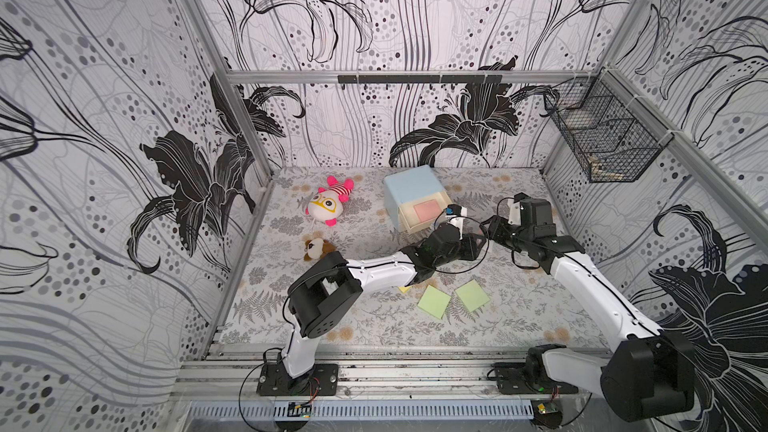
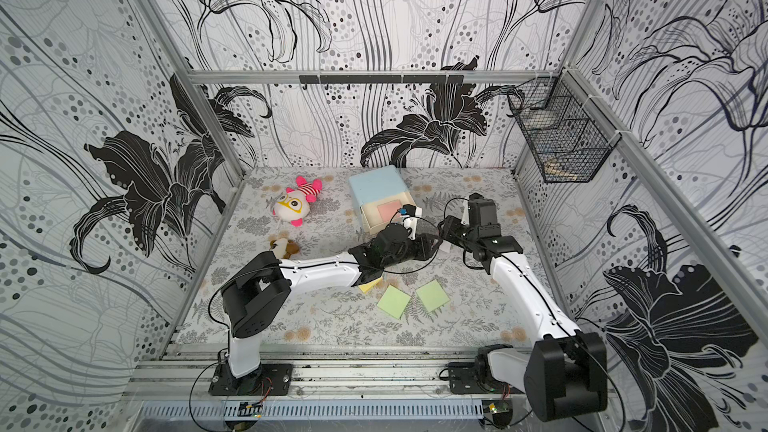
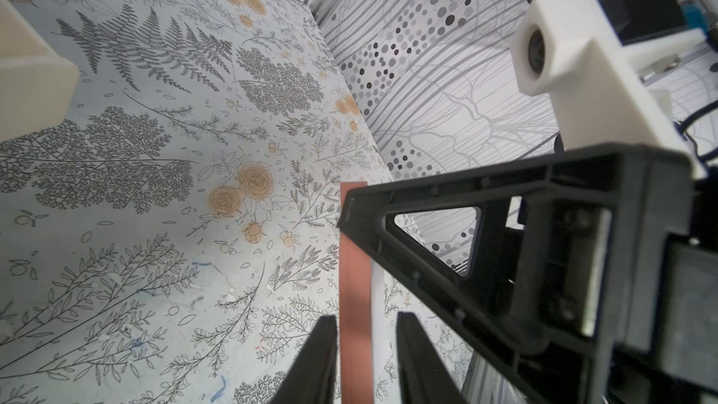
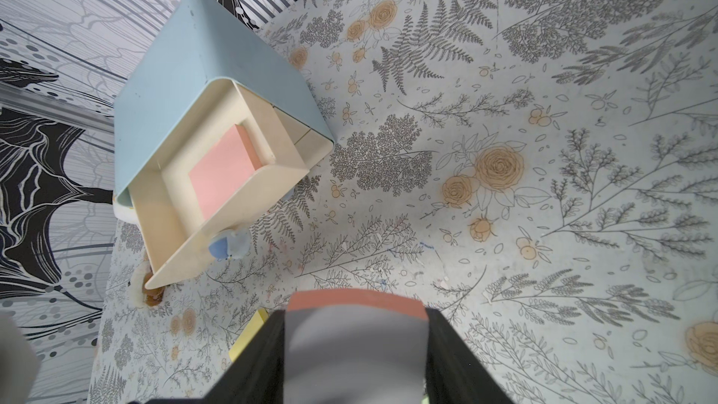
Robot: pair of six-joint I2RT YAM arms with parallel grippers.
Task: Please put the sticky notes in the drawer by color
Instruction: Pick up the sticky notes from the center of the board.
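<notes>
The pale-blue drawer chest (image 1: 409, 185) (image 4: 175, 64) stands at the back with its top drawer pulled out, and a pink pad (image 1: 427, 210) (image 4: 223, 167) lies in that drawer. In front of it my right gripper (image 4: 355, 316) has its jaws around a pad with a salmon-pink edge (image 4: 355, 301) (image 3: 353, 266), held off the table. My left gripper (image 3: 367, 318) straddles that pad's edge with narrow jaws. One finger is at the pink side, and a thin gap shows on the other side. Two light green pads (image 1: 434, 302) (image 1: 471, 295) lie on the table. A yellow pad (image 2: 370, 285) (image 4: 250, 330) peeks from under the left arm.
A pink-and-white plush doll (image 1: 328, 205) and a small brown plush dog (image 1: 318, 248) lie at the left of the table. A black wire basket (image 1: 602, 135) hangs on the right wall. The two wrists are close together just right of the drawer.
</notes>
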